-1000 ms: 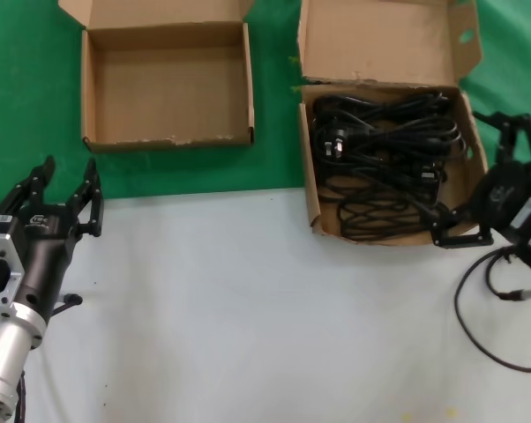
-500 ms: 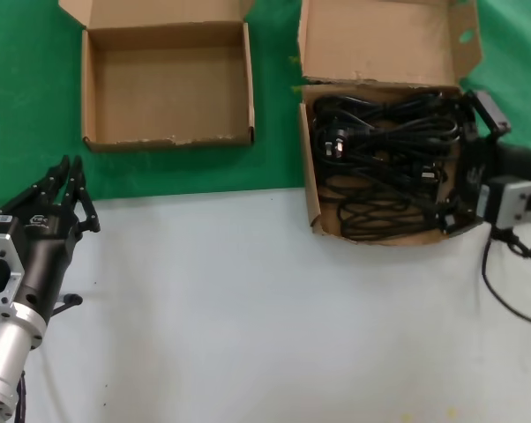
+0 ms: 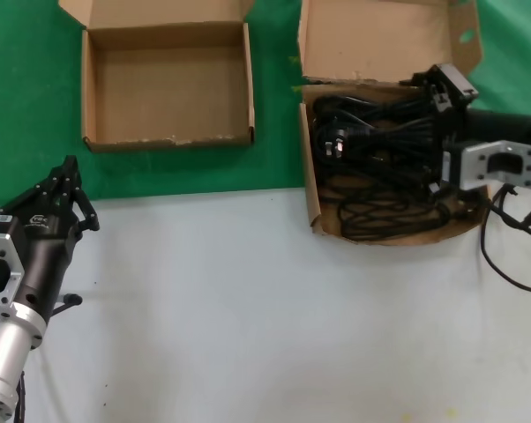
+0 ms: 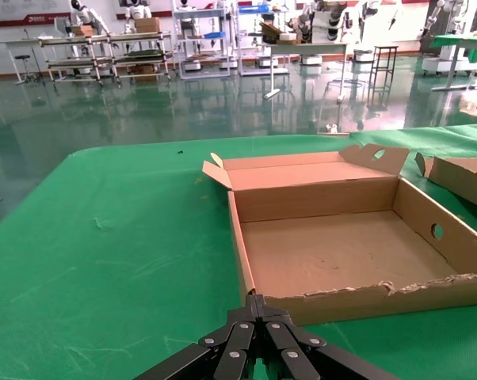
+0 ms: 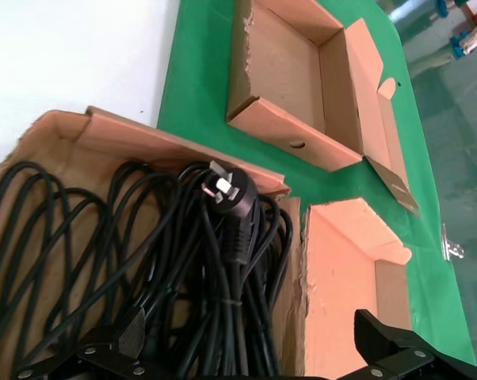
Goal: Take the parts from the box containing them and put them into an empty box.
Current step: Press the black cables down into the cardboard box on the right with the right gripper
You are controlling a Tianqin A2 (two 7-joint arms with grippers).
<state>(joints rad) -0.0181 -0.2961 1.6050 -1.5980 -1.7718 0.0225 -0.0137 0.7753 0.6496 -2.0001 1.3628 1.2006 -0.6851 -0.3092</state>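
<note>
Brown corrugated cardboard, tall box w/ big lid flap and oval cutouts (image 3: pixel 385 40), sits on green cloth (image 3: pixel 18 106) at far right of head view, front part over the pale grey table (image 3: pixel 265 326). Inside it: thin black rubber power cords in looped bundles (image 3: pixel 380 167), chunky black plug (image 3: pixel 336 145) on top toward the box's left wall.

Right gripper (image 3: pixel 437 132) reaches in from the right side, over the box's right half, just above the cord pile. Fingers spread wide: one fingertip (image 3: pixel 446 84) near the back wall by the flap, the other low toward the front wall, cords between them. Nothing held. Right wrist view: both black fingers (image 5: pixel 104 352) at frame edge w/ a wide gap, cords (image 5: pixel 143 261) and the plug w/ silver pins (image 5: pixel 230 210) right ahead of the gripper. A thicker black cable (image 3: pixel 504 264) trails off the right arm onto the table.

Shallow square brown cardboard box w/ short lid flap (image 3: pixel 168 79) lies well apart to the left of that gripper, on the green cloth, nothing in it; frayed front wall.

Left gripper (image 3: pixel 63 198) parked near left edge of table, fingers closed to a point, aimed at the shallow box. Left wrist view: closed fingertips (image 4: pixel 254 332) just short of frayed front wall of shallow box (image 4: pixel 341 245).
</note>
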